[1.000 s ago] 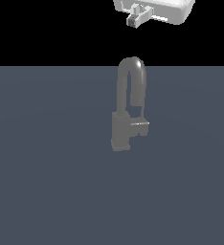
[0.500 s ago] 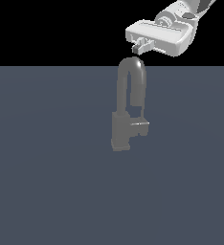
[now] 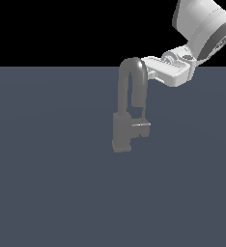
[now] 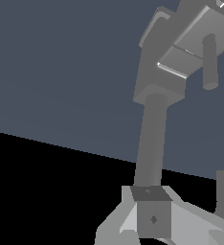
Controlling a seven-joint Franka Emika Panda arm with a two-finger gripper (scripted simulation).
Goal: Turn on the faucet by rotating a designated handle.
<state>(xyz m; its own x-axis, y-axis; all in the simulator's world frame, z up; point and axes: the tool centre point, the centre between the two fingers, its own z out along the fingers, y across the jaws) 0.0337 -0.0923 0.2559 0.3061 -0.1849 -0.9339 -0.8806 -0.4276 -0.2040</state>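
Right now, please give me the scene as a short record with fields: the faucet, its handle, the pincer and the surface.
faucet: dull grey faucet, blocky base, tall inverted-U spout, standing upright
handle: thin upright rod, rising from the bright-edged block on the base's side toward the exterior view's right
pincer: white pincer beside the top of the spout, well above the handle; open or shut cannot be told
contact with handle: none visible
surface: plain dark blue-grey floor
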